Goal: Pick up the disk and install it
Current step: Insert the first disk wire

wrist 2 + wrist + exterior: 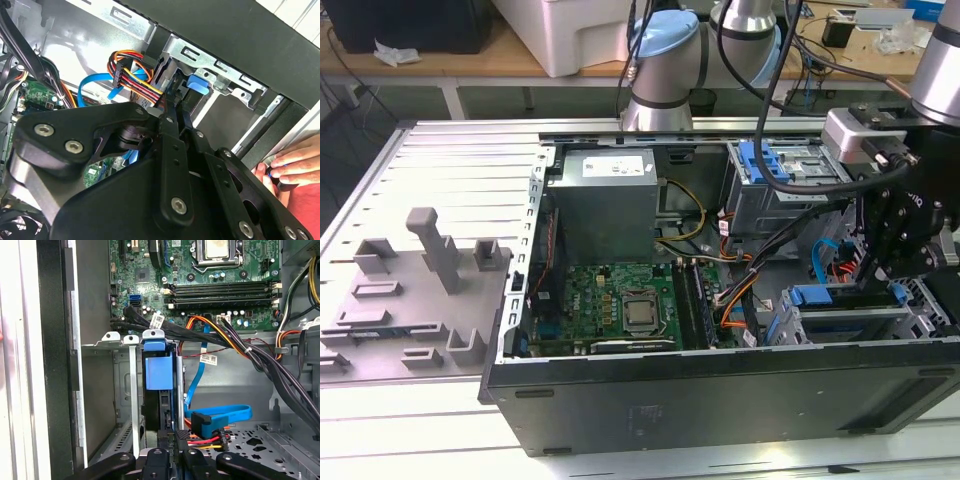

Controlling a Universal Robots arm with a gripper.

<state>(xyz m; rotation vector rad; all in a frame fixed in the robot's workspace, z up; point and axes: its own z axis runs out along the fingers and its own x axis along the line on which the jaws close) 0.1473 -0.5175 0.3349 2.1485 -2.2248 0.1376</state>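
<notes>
Disk [159, 390], blue-handled, sits edge-on in a slot of the grey metal drive cage [120, 390], at the front lower corner of the open computer case [720, 400]; in the exterior view that corner is at the exterior view's right, where the blue handle [818, 296] shows just under the gripper [880, 275]. In the first wrist view the disk's long axis runs straight away from the gripper [172, 447] across the cage, blue end handle at the far end, dark body running back toward the fingers. Fingers look drawn close together on or right at the near edge of the disk, but contact is masked by the gripper's own linkage, so whether they clamp it I cannot tell. Second wrist view: the two black finger links converge toward the blue tab [197, 84] at the cage mouth. Judgement: disk seems partly or mostly seated; travel, if any remains, would be downward into the slot. Room is tight: cage walls just beside the disk on both flanks, a blue data cable [220, 415] and a red-yellow-black power lead [202, 440] near the gripper on the motherboard [620, 300] side. A person's hands are out beyond the case's outer edge.
</notes>
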